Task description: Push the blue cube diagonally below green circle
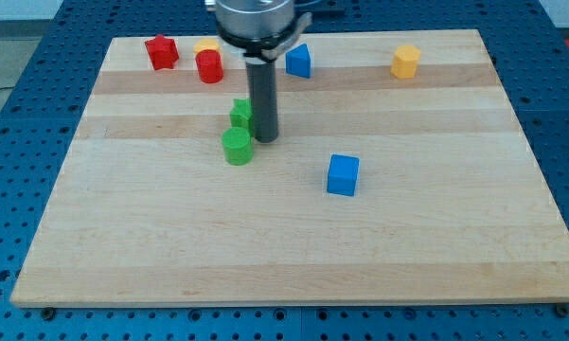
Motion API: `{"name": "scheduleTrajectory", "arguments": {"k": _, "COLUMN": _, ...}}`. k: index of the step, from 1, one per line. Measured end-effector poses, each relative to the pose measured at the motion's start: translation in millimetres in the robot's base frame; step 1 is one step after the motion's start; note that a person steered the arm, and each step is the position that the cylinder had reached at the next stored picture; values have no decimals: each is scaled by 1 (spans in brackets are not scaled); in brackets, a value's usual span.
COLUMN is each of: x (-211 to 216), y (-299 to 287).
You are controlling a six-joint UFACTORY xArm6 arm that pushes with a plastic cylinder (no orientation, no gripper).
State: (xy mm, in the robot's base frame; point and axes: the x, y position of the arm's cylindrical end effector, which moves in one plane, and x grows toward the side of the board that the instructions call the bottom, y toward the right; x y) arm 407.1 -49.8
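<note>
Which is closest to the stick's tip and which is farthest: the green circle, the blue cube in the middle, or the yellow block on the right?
From my tip:
1. Green circle, just to the view's left of it.
2. Blue cube, toward the view's right and a little lower.
3. Yellow block, far off near the view's top right.

Silver-grey round mount at top; straight dark cylindrical rod down to my tip [265, 140].

Rod's upper mount [256, 19] cut by view's top. Yellow block [206, 45] mostly behind red cylinder [209, 66]; shape unclear. Rod covers part of green block [240, 114].
</note>
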Motion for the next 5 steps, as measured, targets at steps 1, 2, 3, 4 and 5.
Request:
{"name": "scheduleTrajectory", "arguments": {"k": 1, "x": 0, "y": 8}}
{"name": "scheduleTrajectory", "arguments": {"k": 2, "x": 0, "y": 69}}
{"name": "scheduleTrajectory", "arguments": {"k": 3, "x": 1, "y": 151}}
{"name": "scheduleTrajectory", "arguments": {"k": 4, "x": 27, "y": 163}}
{"name": "scheduleTrajectory", "arguments": {"k": 5, "x": 76, "y": 126}}
